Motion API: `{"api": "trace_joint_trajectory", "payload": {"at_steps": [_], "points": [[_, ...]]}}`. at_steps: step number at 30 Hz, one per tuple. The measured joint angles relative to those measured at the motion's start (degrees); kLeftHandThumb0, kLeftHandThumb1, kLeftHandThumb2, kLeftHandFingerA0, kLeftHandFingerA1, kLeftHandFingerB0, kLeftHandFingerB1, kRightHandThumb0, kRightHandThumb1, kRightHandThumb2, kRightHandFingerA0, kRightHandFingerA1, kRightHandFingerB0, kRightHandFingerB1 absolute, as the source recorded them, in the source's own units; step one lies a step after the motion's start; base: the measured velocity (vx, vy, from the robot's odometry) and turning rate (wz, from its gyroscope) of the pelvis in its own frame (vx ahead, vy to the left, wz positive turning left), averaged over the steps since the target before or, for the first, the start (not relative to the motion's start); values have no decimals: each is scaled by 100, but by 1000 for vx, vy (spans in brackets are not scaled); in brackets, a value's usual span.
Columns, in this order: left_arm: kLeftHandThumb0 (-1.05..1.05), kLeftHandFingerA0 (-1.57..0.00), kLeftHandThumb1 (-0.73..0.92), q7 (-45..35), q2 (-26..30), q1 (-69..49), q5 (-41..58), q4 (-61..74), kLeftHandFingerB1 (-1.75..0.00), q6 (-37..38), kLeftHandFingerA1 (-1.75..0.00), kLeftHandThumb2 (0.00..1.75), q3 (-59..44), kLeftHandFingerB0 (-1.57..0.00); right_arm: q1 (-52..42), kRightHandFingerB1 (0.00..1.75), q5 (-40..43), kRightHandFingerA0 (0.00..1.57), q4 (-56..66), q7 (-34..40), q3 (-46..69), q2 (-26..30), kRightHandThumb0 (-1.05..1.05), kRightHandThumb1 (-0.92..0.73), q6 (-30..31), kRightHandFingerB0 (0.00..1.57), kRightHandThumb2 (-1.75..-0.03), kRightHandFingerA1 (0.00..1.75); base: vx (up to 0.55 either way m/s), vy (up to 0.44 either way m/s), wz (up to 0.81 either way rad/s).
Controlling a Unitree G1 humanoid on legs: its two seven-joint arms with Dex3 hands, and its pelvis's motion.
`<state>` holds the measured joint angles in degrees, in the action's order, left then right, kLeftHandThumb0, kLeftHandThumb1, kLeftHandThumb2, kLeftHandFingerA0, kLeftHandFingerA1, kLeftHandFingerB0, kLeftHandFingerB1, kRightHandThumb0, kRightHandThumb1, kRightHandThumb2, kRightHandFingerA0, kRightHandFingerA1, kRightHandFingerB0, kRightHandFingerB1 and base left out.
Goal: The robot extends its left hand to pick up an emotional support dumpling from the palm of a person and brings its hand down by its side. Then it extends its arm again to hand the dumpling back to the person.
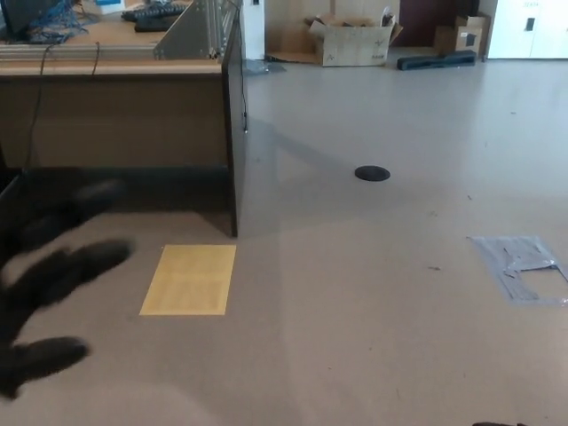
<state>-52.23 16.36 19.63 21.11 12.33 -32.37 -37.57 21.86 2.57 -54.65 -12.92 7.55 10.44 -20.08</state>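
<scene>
Though badly blurred, the left hand [44, 302] seemingly hangs spread-fingered and empty beside yellow paper [189, 280].

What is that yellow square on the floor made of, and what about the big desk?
The yellow square looks like thin paper or card: it lies flat, matte, with faint printed lines. It could be a sticker, I cannot tell. The desk looks like wood or wood-look board, with a smooth brown side panel and a dark edge. The floor seems to be smooth vinyl or polished concrete, slightly shiny.
</scene>
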Motion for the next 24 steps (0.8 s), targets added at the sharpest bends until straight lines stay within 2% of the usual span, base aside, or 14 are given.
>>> {"api": "trace_joint_trajectory", "payload": {"at_steps": [2, 3, 4, 9, 10, 11, 12, 14, 15, 21, 22, 24], "points": [[-33, 0, 49, -1, -93, -318, 170, -539, 0, -49, 0, 55, -369, 0, -90, 36, 3, 89, 6, -1, 16, 0, -45, -56, 0, 50, -57, 50, 0, 0, 0], [-14, 0, 54, -2, -108, -429, 218, -771, 0, -53, 0, 56, -481, 0, -128, 47, 4, 82, 7, -1, 21, 0, -51, -46, 0, 45, -76, 60, 0, 0, 0], [-6, 0, 58, -6, -115, -525, 256, -1036, 0, -51, 0, 57, -572, 0, -154, 47, 6, 79, 7, -2, 26, 0, -51, -47, 0, 44, -76, 60, 0, 0, 0], [-6, 0, 58, -1, -155, -859, 318, -2192, 0, 34, 0, 57, -807, 0, -260, 47, 22, 79, 19, -5, 74, 0, -51, -47, 0, 44, -76, 60, 0, 0, 0], [-43, 0, 49, 2, -161, -918, 352, -2485, 0, 86, 0, 55, -856, 0, -294, 47, 29, 79, 30, -7, 98, 0, -51, -48, 0, 44, -76, 59, 0, 0, 0], [-61, 0, 43, 2, -162, -950, 370, -2676, 0, 123, 0, 68, -874, 0, -319, 47, 33, 79, 35, -8, 117, 1, -51, -48, 0, 43, -76, 60, 0, 0, 0], [-66, 0, 42, -1, -152, -974, 376, -2995, 0, 189, 0, 69, -876, 0, -346, 47, 37, 80, 38, -8, 139, 1, -51, -47, 0, 43, -76, 60, 0, 0, 0], [-65, 0, 45, -4, -116, -989, 377, -3468, 0, 333, 0, 70, -857, 0, -372, 47, 43, 80, 51, -8, 167, 0, -51, -47, 0, 44, -76, 60, 0, 0, 0], [-60, 0, 52, -3, -98, -990, 376, -3643, 0, 399, 0, 74, -849, 0, -382, 47, 47, 80, 57, -8, 181, 0, -52, -47, 0, 43, -76, 60, 0, 0, 0], [-66, 0, 50, 1, 75, -938, 367, -4687, 0, 905, 0, 73, -717, 0, -410, 47, 66, 79, 76, -8, 237, 0, -51, -47, -1, 44, -76, 60, 0, 0, 0], [-38, 0, 61, 1, 136, -915, 366, -4870, 0, 1021, 0, 58, -677, 0, -410, 36, 72, 88, 80, -8, 249, 0, -43, -56, -1, 52, -57, 49, 0, 0, 0], [-38, 0, 61, 60, 237, -826, 365, -5137, 0, 1214, 0, 58, -616, 0, -410, 36, 102, 88, 91, -6, 302, 0, -43, -56, -1, 52, -57, 49, 0, 0, 0]]}}
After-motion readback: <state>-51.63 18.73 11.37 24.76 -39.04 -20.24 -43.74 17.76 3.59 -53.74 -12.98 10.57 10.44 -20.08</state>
